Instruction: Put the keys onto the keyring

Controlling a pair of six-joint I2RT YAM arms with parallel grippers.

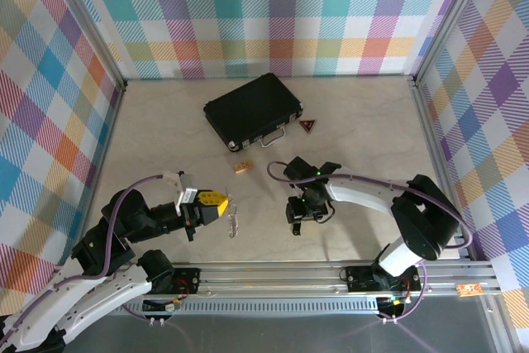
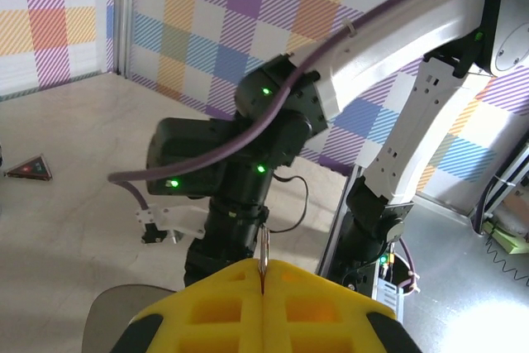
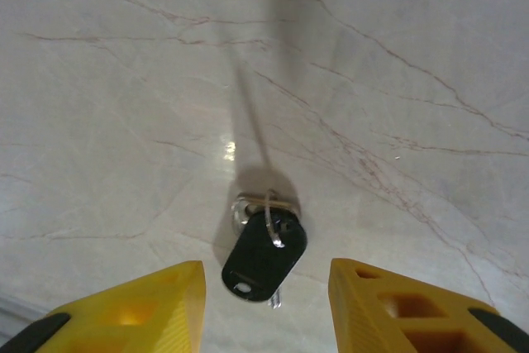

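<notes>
The small silver keys with one black plastic head (image 3: 264,255) lie on the pale marbled tabletop (image 3: 124,80), between the partly open jaws of the right gripper (image 3: 264,274). They look light, stiff and slick, so a pinch across the black head suits best. At their 9 o'clock, the left gripper (image 1: 221,202) has its jaws clamped on a thin silvery edge, probably the flat oval metal keyring (image 1: 234,221).

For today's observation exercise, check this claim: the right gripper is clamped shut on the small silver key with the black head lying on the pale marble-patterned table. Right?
Not quite. The right wrist view shows the right gripper open: the small silver key with the black head lies on the pale marble-patterned table between its yellow fingers, touching neither.
</notes>
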